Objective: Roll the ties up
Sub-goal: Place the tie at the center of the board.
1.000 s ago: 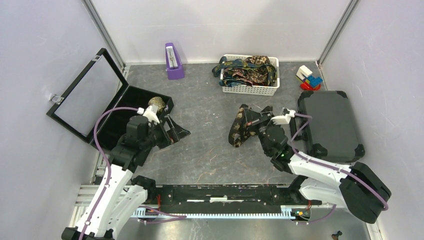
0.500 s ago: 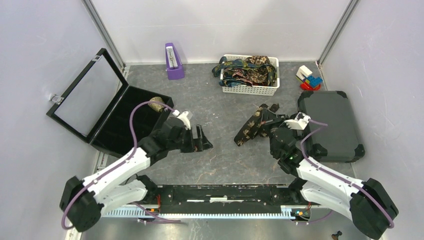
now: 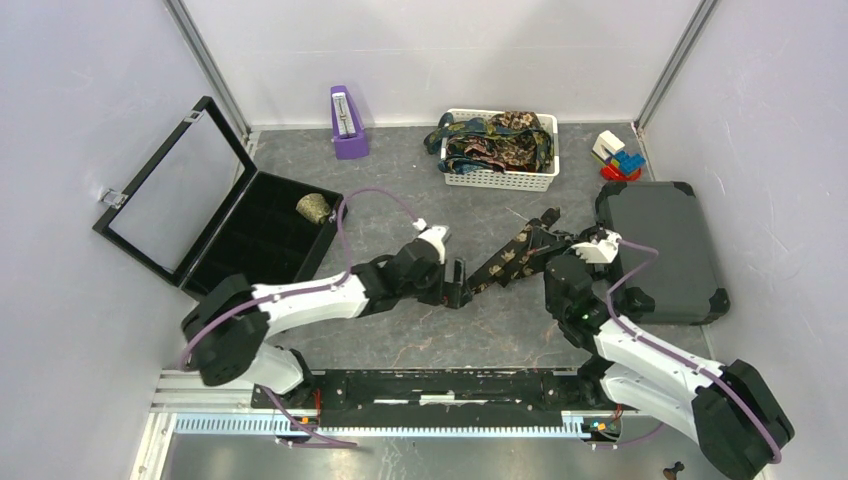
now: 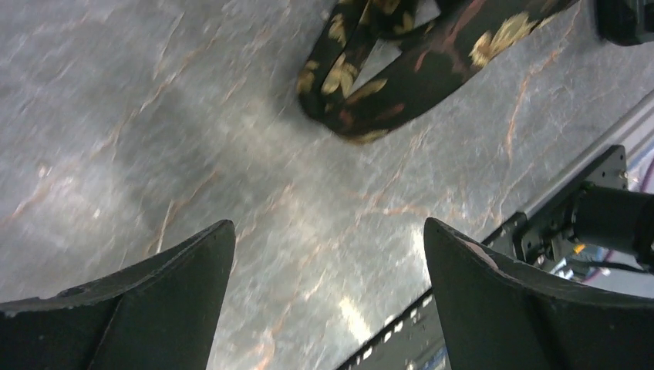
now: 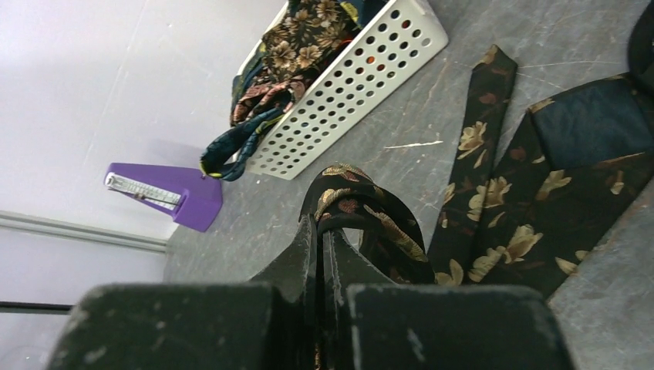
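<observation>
Your dark floral tie point(image 3: 510, 258) lies stretched on the desk point(image 3: 420, 330) on the near side of the white basket point(image 3: 500, 181), well apart from it. Your right claw point(image 3: 553, 240) is to the near right of the basket, its fingers pressed together on a raised fold of that tie. Your left claw point(image 3: 455, 283) is to the near left of the basket, jaws spread wide with nothing between them and the tie's looped end just ahead. More ties point(image 3: 495, 140) are heaped inside the basket.
</observation>
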### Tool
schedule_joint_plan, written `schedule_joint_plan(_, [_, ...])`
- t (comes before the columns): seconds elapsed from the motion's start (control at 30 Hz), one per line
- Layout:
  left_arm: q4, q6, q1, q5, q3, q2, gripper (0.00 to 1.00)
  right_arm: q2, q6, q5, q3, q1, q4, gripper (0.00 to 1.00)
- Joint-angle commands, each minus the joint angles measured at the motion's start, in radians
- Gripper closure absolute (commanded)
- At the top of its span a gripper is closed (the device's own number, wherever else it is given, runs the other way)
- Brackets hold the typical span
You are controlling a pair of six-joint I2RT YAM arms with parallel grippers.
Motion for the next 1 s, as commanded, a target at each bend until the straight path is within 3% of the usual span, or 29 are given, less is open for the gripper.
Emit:
schedule_joint_plan(0.0, [0.132, 0.103, -0.045, -0.098, 0.110, 0.125, 0.03, -0.009, 0.008, -0.016, 0.037, -0.026, -0.054, 1.00])
schedule_joint_plan(0.33, [0.192, 0.143, -0.073, -0.157, 0.255, 0.362, 0.16, -0.008, -0.006, -0.046, 0.080, -0.062, -0.113, 1.00])
schedule_joint_plan(0.53, [0.154, 0.181, -0.081, -0.228, 0.285, 0.352, 0.67, -0.001, -0.004, -0.065, 0.080, -0.067, -0.120, 1.00])
schedule_joint_plan(0.67, [-0.082, 0.213, -0.083, -0.317, 0.340, 0.266, 0.87, 0.018, -0.020, -0.130, 0.064, -0.069, -0.050, 1.00])
schedule_joint_plan(0.83, [-0.466, 0.230, -0.083, -0.481, 0.447, 0.145, 0.92, 0.098, 0.013, -0.269, 0.054, -0.062, 0.056, 1.00])
schedule_joint_plan(0.97, [-0.782, 0.227, -0.083, -0.560, 0.591, 0.135, 0.91, 0.168, 0.039, -0.292, 0.033, -0.034, 0.126, 1.00])
